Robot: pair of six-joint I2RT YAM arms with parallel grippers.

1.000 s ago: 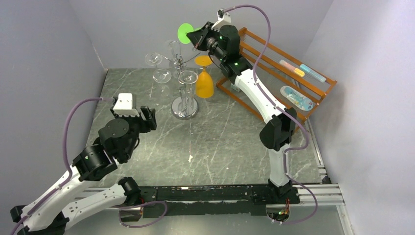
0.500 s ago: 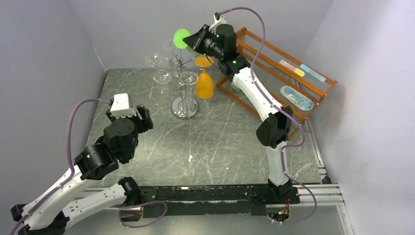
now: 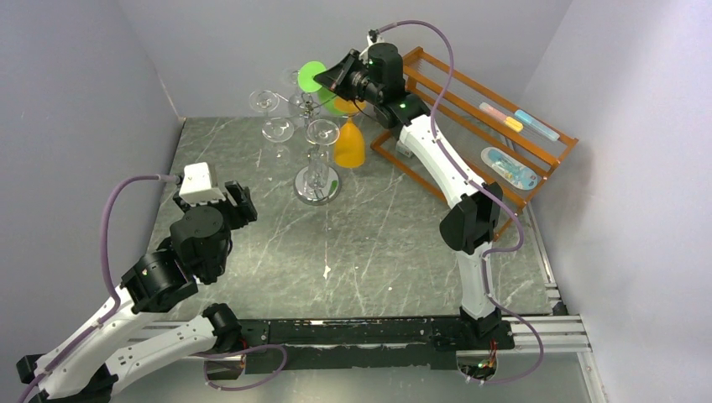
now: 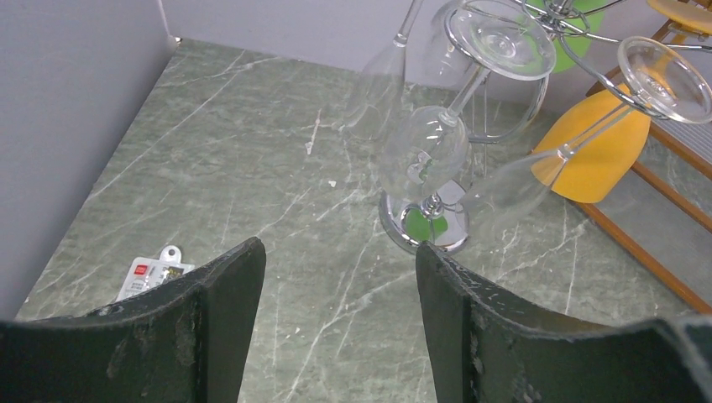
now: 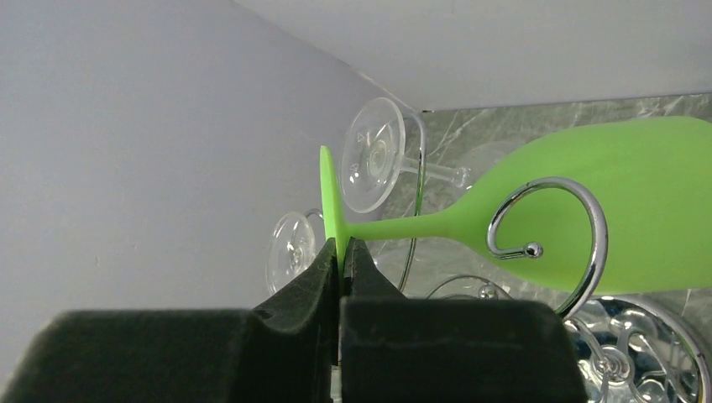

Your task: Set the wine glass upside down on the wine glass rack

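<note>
The chrome wine glass rack (image 3: pixel 316 186) stands mid-table at the far side. The green wine glass (image 5: pixel 420 225) is up at its top, stem running from its foot past a scroll arm (image 5: pixel 546 243). The right gripper (image 5: pixel 340 252) is nearer and pinched tight on that foot. The left gripper (image 4: pixel 340 252) gapes empty, well apart. A small tag (image 4: pixel 155 270) on the table carries print too small to read.

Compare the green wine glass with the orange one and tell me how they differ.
Grip: the green wine glass is pinched by its foot in the shut right gripper; the orange wine glass has no gripper on it.
Pose: the green one's stem runs sideways in the right wrist view; the orange one points bowl down, foot up.
Both are opaque, coloured and stemmed, close to the wine glass rack.
</note>
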